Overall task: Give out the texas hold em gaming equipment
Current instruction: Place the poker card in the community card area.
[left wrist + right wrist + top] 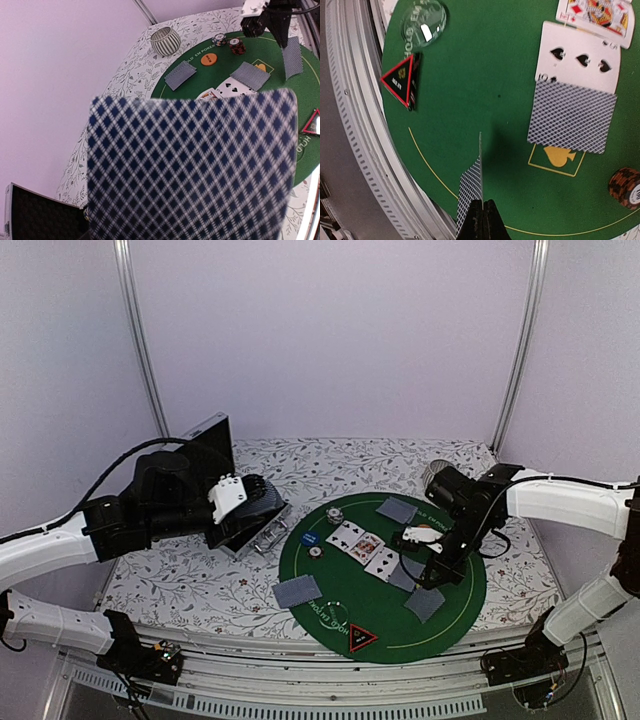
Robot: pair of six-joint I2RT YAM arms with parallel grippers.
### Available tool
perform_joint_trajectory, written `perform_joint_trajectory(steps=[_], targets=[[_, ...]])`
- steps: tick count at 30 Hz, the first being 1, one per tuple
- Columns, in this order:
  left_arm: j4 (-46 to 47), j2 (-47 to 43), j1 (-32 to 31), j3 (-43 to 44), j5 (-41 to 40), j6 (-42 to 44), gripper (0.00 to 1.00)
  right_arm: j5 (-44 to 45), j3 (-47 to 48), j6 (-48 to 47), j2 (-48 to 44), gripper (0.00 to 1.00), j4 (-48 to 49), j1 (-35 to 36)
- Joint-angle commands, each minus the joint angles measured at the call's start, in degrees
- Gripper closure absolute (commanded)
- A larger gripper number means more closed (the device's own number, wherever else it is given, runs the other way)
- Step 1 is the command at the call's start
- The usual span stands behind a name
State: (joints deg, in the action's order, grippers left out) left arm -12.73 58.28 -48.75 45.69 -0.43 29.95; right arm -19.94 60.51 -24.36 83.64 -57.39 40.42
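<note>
Two grips. Nearest, right gripper pinches one card edge-on over the mat's near rim, likely to deal it there. Farther back, left gripper holds the deck clear of play, fingers hidden.

Light soft, even, apparently from overhead; shadows faint. Glare spot on the clear round plastic disc. The blue-checked playing card, close to the left wrist lens, is blurred. Edges bow.
</note>
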Motion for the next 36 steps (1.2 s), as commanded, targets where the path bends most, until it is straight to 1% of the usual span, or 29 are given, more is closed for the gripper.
perform_joint_trajectory(steps=[1,6,10,14,18,27,36], targets=[[1.05,-0.89,-0.53,-0.69,0.68,-0.25,0.58,4.8,-4.86,-2.79,0.9,0.98,-0.77,-0.3],[1.0,-0.49,-0.5,-0.6,0.79,-0.34,0.58,12.87,-4.33,-3.94,3.98,0.98,0.85,-0.29],[1.01,-0.7,-0.56,-0.69,0.43,-0.25,0.58,14.95,-3.35,-5.42,6.16,0.98,4.34,-0.37],[1.04,-0.55,-0.56,-0.69,0.41,-0.24,0.58,20.9,-2.57,-7.1,8.57,0.98,6.32,-0.43],[1.02,-0.38,-0.55,-0.74,0.45,-0.24,0.58,23.36,-1.61,-8.01,10.7,0.98,7.98,-0.38],[1.12,-0.33,-0.55,-0.85,0.41,-0.16,0.58,25.36,-1.2,-6.83,13.41,0.98,9.26,-2.41],[0.99,-0.2,-0.57,-0.87,0.36,-0.03,0.58,22.62,0.26,-5.79,13.63,0.98,11.08,-4.12]])
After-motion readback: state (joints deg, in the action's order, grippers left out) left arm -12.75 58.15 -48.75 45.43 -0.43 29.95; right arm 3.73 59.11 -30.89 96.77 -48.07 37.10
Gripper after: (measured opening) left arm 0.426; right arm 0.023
